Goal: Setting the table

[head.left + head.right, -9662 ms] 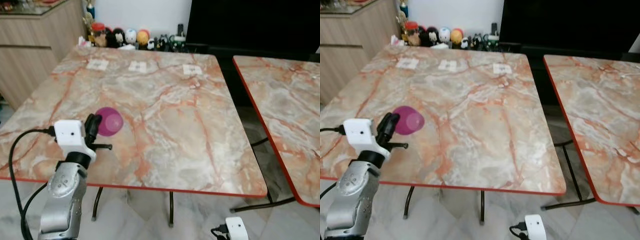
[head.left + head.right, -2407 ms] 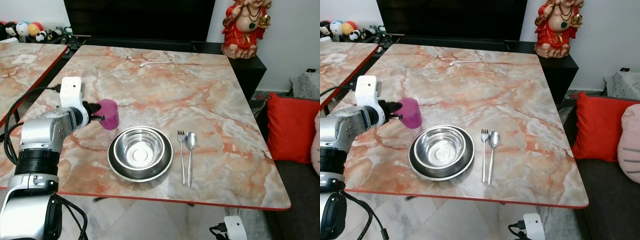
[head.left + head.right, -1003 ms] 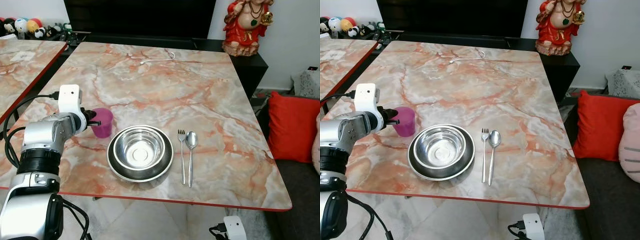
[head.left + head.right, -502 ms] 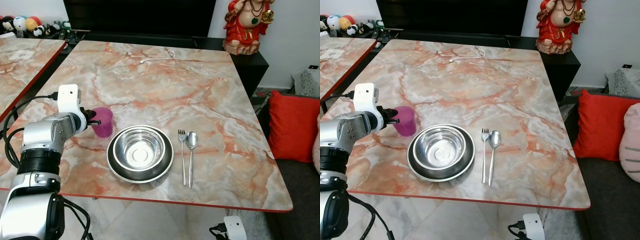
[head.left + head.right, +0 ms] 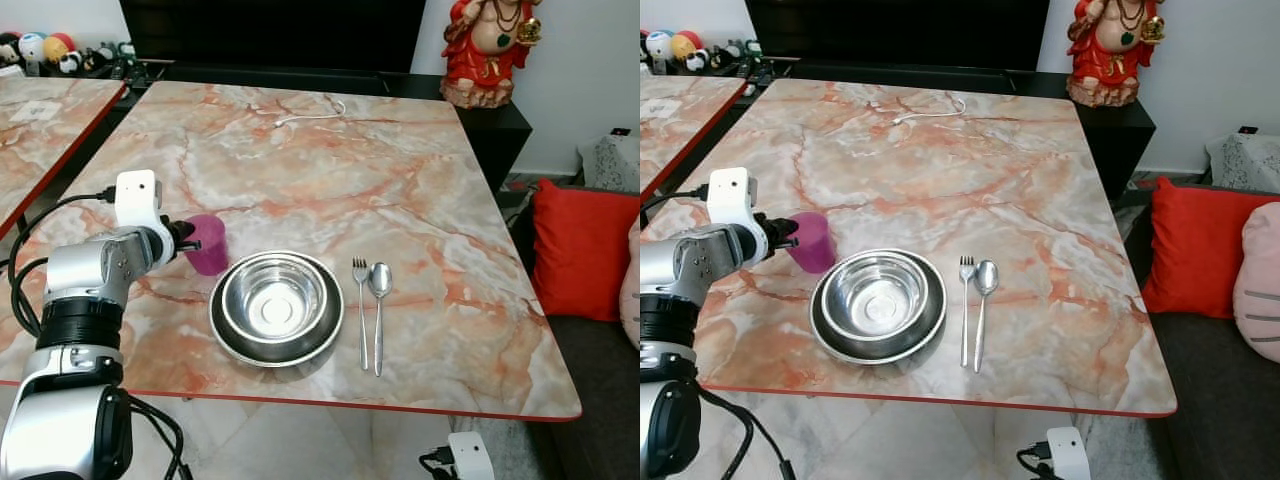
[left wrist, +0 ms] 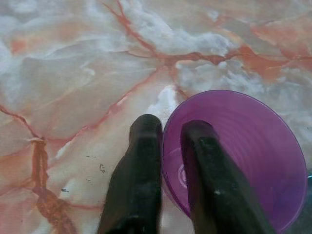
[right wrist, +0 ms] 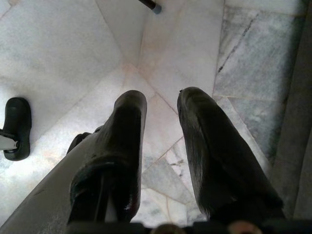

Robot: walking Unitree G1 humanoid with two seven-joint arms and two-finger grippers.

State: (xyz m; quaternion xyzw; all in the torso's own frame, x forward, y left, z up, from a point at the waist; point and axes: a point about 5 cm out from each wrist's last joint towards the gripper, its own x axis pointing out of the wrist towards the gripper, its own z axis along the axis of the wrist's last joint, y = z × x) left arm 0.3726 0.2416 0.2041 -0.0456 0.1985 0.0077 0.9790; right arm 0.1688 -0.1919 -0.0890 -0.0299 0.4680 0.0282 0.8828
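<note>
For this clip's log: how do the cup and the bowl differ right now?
The cup is purple, translucent plastic; the bowl is shiny metal. The cup is narrow and taller than wide; the bowl is wide and shallow. The left claw pinches the cup's rim, one finger inside and one outside, while the bowl is untouched and sits on a dark plate. Both stand upright and look empty, side by side on the marble table.

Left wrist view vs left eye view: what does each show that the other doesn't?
Left wrist alone: one finger inside the purple cup, the other outside, pinching its rim. Left eye alone: steel bowl on a dark plate, fork, spoon, white cable, red statue. Both: the cup, the left gripper, the marble table.
</note>
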